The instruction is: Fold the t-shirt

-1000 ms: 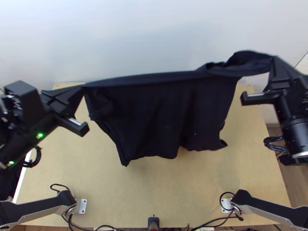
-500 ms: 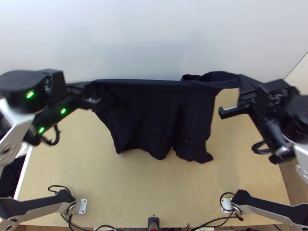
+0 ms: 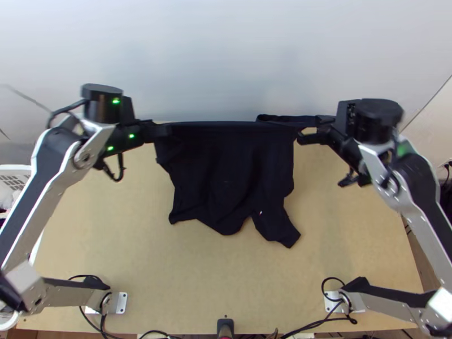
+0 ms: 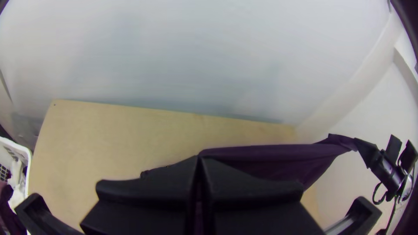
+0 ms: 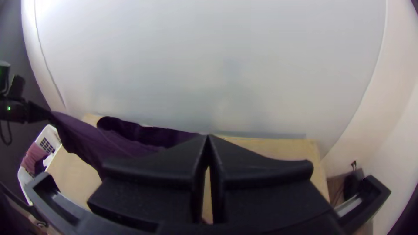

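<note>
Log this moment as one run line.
left gripper: shut on t-shirt; right gripper: shut on t-shirt; t-shirt: edge taut between them, rest draping; wooden table: beneath

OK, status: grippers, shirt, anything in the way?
Left gripper, right gripper both shut on shirt. Upper edge taut between them. White basket left of table, off to the side.
</note>
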